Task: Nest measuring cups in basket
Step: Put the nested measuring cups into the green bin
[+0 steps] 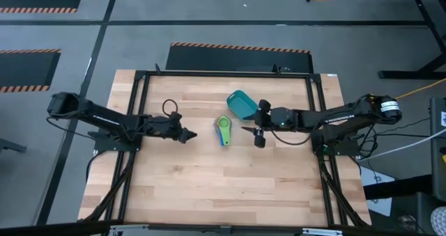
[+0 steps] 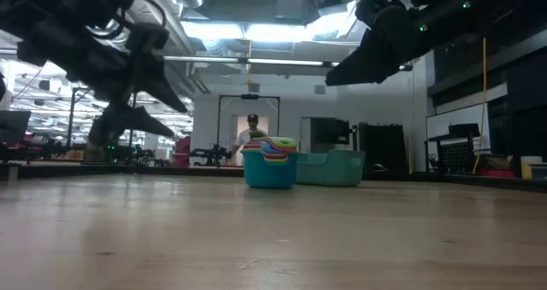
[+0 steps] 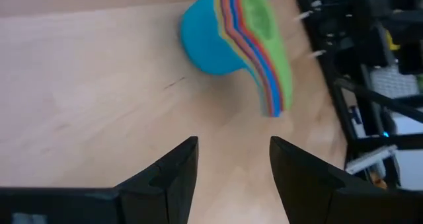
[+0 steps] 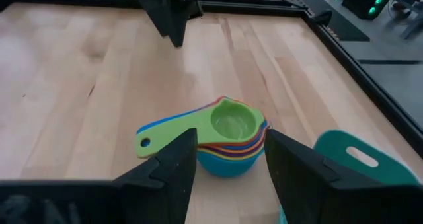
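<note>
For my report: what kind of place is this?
Probably a robotics lab or workshop: hazard-striped floor mats, ceiling strip lights, and a framed wooden table with two mounted arms.

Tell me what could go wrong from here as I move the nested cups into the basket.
The measuring cups stand stacked on the table, outside the basket. The handles fan out to one side, so a grasp by the right claw, open off to the right of them, may tilt or split the stack. The basket lies close beside it, so a sideways carry could knock it. The left claw, open, points at the stack and could get in the way.
</note>
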Controlling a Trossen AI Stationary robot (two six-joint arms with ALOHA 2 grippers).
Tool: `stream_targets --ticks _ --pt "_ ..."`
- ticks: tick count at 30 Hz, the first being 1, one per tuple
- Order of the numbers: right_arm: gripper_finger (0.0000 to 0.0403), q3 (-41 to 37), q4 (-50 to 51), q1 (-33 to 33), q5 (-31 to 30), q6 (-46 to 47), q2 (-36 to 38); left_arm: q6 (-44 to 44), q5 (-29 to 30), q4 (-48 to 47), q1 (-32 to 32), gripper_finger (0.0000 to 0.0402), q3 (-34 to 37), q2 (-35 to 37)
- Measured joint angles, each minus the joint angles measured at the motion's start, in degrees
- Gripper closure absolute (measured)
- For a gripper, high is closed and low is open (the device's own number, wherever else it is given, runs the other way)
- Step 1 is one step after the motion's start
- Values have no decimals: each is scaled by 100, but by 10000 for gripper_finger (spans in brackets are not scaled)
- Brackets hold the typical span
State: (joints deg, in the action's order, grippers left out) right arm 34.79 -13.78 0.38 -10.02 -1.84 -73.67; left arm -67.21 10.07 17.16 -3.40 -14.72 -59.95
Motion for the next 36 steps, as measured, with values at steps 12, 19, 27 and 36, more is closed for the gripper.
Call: stream_targets --ticks 12,19,27,36 --pt "221 0 4 0 2 -16 -35 -354 129 2174 0 221 -2 -1666" --pt "221 0 5 0 4 -16 -35 -624 132 3534 0 221 -5 -2722" --pt "221 0 5 0 7 -16 -35 -769 55 4107 0 221 -470 -3785" --pt "221 0 80 0 11 -18 -35 -752 -167 5052 126 221 -873 -4551"
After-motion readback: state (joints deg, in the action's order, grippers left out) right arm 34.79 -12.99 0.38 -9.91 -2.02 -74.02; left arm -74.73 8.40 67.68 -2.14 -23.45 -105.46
